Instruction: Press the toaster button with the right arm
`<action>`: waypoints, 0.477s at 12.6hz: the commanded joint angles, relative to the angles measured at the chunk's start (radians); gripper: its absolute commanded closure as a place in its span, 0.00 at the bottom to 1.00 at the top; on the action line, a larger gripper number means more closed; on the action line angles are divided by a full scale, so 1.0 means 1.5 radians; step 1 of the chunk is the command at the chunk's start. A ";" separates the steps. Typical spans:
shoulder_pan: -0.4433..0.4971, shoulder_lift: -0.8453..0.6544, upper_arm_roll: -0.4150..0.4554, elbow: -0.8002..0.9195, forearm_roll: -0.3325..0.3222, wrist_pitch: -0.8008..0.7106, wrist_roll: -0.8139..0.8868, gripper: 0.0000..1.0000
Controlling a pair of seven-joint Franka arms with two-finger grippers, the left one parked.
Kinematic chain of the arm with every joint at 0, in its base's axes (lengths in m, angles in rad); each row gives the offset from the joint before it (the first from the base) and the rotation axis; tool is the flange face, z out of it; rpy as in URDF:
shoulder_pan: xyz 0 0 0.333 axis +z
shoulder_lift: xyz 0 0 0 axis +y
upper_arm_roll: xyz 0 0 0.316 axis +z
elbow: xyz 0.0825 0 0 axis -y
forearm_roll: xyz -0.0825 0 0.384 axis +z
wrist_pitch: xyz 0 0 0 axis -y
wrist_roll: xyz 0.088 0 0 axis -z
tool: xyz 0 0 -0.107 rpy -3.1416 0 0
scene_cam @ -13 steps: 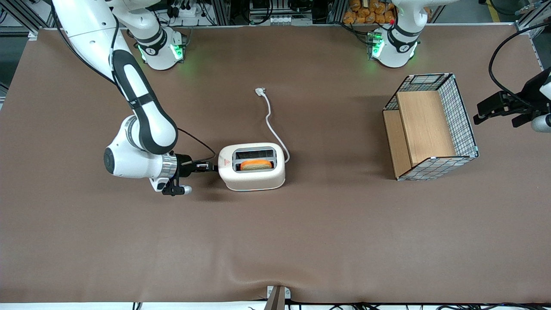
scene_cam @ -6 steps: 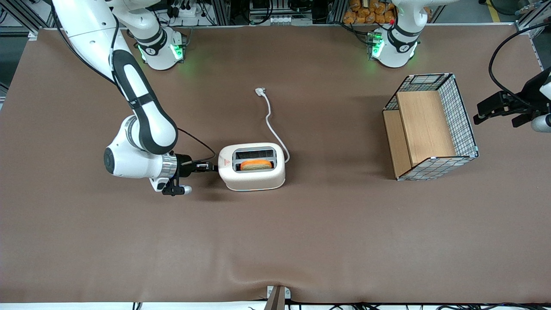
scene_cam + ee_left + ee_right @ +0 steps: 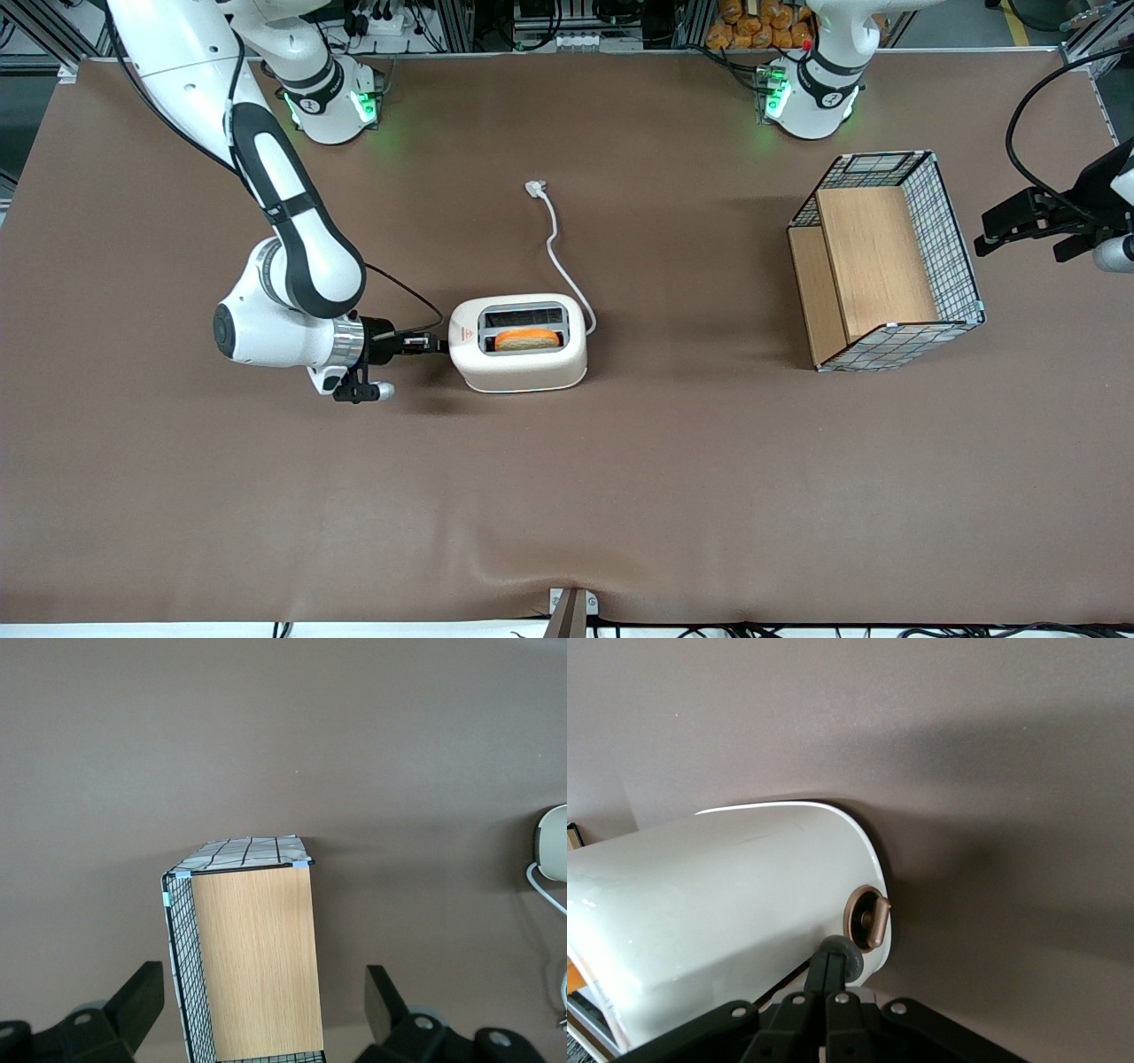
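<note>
The white toaster (image 3: 518,369) stands near the middle of the table, with an orange toast slice (image 3: 527,338) in the slot nearer the front camera. The right arm (image 3: 292,257) holds its gripper (image 3: 439,344) slanting steeply down against the toaster's short end wall at the working arm's end. In the right wrist view the thin black fingers (image 3: 829,970) are shut together, and their tips touch the small round grey toaster button (image 3: 850,958) on the toaster (image 3: 726,904). A bronze ringed dial (image 3: 866,917) sits on the same wall beside the button.
The toaster's white cord (image 3: 556,244) trails away from the front camera to its plug (image 3: 535,187). A wire-mesh wooden basket (image 3: 877,266) stands toward the parked arm's end; it also shows in the left wrist view (image 3: 252,966).
</note>
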 commanded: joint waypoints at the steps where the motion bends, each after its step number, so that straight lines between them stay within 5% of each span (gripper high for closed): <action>1: -0.021 0.015 -0.003 0.029 0.013 -0.030 -0.018 1.00; 3: -0.054 0.017 -0.005 0.073 0.012 -0.111 0.023 0.92; 5: -0.060 0.017 -0.006 0.108 -0.010 -0.153 0.087 0.18; 6: -0.059 0.015 -0.006 0.113 -0.029 -0.153 0.099 0.00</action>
